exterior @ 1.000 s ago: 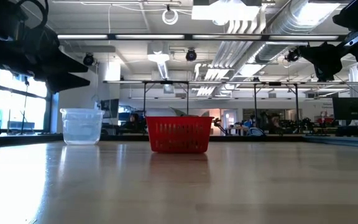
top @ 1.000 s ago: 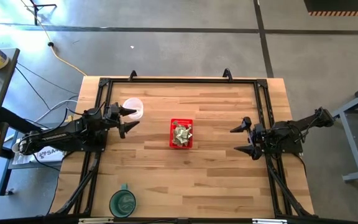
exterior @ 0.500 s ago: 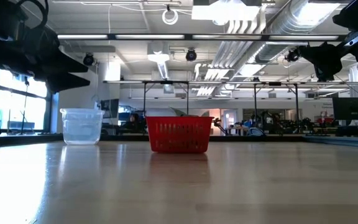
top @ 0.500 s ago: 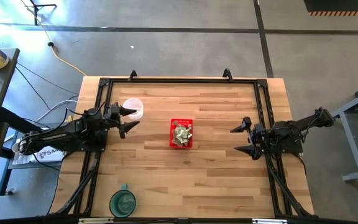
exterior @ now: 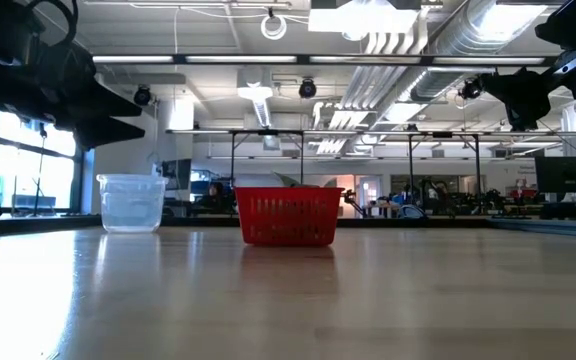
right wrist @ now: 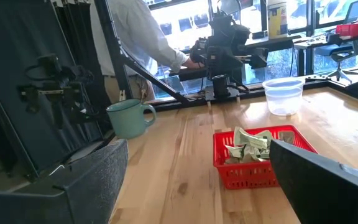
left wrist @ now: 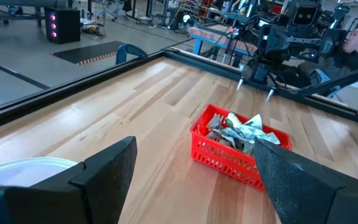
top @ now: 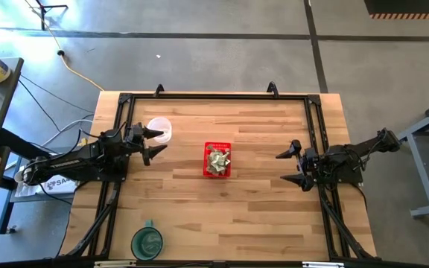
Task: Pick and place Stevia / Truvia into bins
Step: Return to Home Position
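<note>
The red mesh basket (top: 217, 161) stands on its base near the table's middle, with pale green and white sachets (top: 218, 160) heaped inside; the heap also shows in the left wrist view (left wrist: 243, 130) and right wrist view (right wrist: 252, 145). In the low view the basket (exterior: 288, 215) sits mid-table. My left gripper (top: 156, 143) hovers open to the basket's left, beside the clear cup. My right gripper (top: 295, 166) hovers open to the basket's right. Both are empty and off the table.
A clear plastic cup (top: 159, 129) stands at the far left next to my left gripper. A round green cup (top: 147, 241) sits at the near left edge. A person (right wrist: 143, 37) stands beyond the table's left side. Bare wood lies around the basket.
</note>
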